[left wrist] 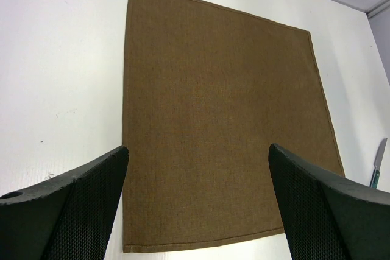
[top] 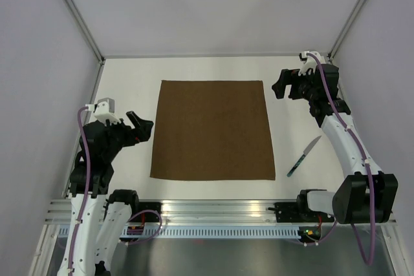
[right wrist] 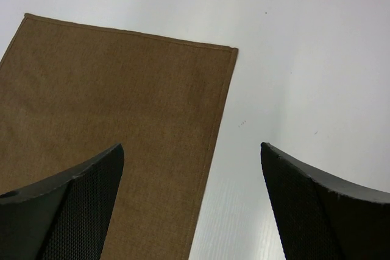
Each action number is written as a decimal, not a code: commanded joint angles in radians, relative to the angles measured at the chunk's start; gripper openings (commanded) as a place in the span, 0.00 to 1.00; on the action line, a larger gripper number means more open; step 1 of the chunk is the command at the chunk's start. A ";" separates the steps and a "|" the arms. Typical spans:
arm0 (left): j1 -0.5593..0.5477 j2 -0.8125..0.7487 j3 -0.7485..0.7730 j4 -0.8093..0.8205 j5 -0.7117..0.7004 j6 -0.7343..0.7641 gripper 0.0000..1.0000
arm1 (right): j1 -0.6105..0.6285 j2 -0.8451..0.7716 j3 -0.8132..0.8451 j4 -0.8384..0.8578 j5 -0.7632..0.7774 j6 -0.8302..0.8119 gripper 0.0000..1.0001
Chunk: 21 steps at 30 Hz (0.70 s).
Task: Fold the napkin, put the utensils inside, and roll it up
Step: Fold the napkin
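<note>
The dark brown napkin [top: 213, 130] lies flat and unfolded in the middle of the white table, also seen in the left wrist view as the napkin [left wrist: 219, 120] and in the right wrist view as the napkin [right wrist: 103, 114]. A small knife [top: 303, 157] with a silver blade and teal handle rests right of the cloth; its tip shows as the knife [left wrist: 377, 164]. My left gripper [top: 140, 125] hovers open just off the cloth's left edge. My right gripper [top: 283, 84] is open beside the far right corner. Nothing sits between either pair of fingers.
The white table [top: 129, 88] is bounded by grey walls with metal corner posts [top: 74, 11]. A rail with cabling [top: 220, 221] runs along the near edge between the arm bases.
</note>
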 commanded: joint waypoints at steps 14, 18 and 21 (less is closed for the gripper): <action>0.000 0.259 0.517 -0.078 -0.036 0.020 1.00 | 0.480 0.190 0.134 -0.032 0.090 -0.095 0.77; 0.000 0.304 0.613 -0.105 -0.051 0.005 1.00 | 0.783 0.320 0.196 -0.011 0.184 -0.093 0.67; 0.000 0.306 0.645 -0.115 -0.069 -0.012 1.00 | 0.961 0.434 0.265 0.011 0.248 -0.102 0.63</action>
